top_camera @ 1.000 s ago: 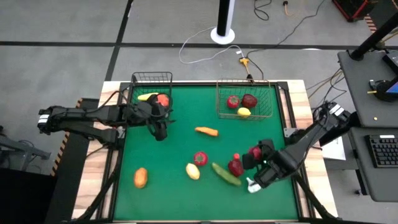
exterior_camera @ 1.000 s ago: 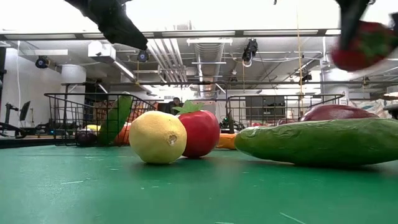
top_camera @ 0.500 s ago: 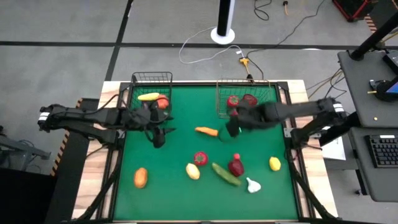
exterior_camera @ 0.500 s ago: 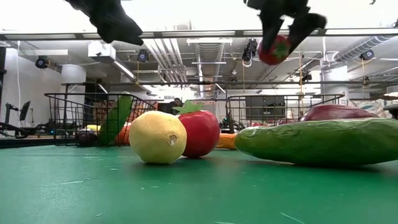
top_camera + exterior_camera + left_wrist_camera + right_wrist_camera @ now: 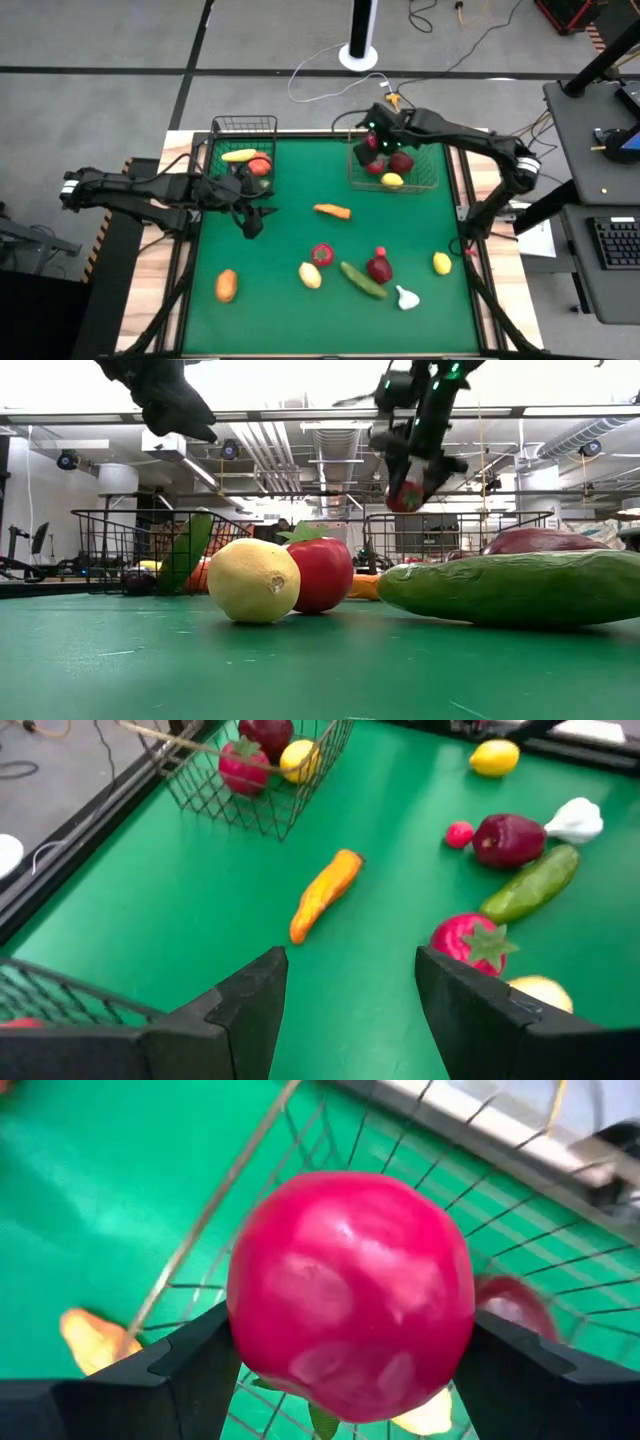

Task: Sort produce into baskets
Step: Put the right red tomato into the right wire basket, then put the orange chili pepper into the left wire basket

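Note:
My right gripper (image 5: 373, 145) is shut on a round red fruit (image 5: 350, 1290) above the left part of the wider wire basket (image 5: 438, 160) at the far right; the fruit also shows in the low view (image 5: 403, 496). That basket holds two red fruits and a yellow one (image 5: 392, 180). My left gripper (image 5: 254, 216) is open and empty above the table, just near of the narrow black basket (image 5: 243, 120), which holds a yellow piece (image 5: 238, 155) and a red one. A carrot (image 5: 333, 211), a cucumber (image 5: 363, 280) and white garlic (image 5: 406, 297) lie on the green mat. My right gripper pinches the red fruit's two opposite sides (image 5: 245, 1315) between its two fingers (image 5: 160, 1380). The fingers come from above, pointing down. The fruit is lifted clear, above the wider basket's rim.
On the mat also lie a red fruit (image 5: 322, 254), a yellow one (image 5: 310, 275), a dark red one (image 5: 379, 267), a yellow one (image 5: 442, 263) near the right edge and an orange one (image 5: 226, 285) at the near left. Open mat lies between the two baskets.
My right gripper has carried the red fruit from the table's near right, up and toward the far edge, first to the mat's middle near the carrot, then over the wider basket. The fruit has stayed in its hold, clear of the table.

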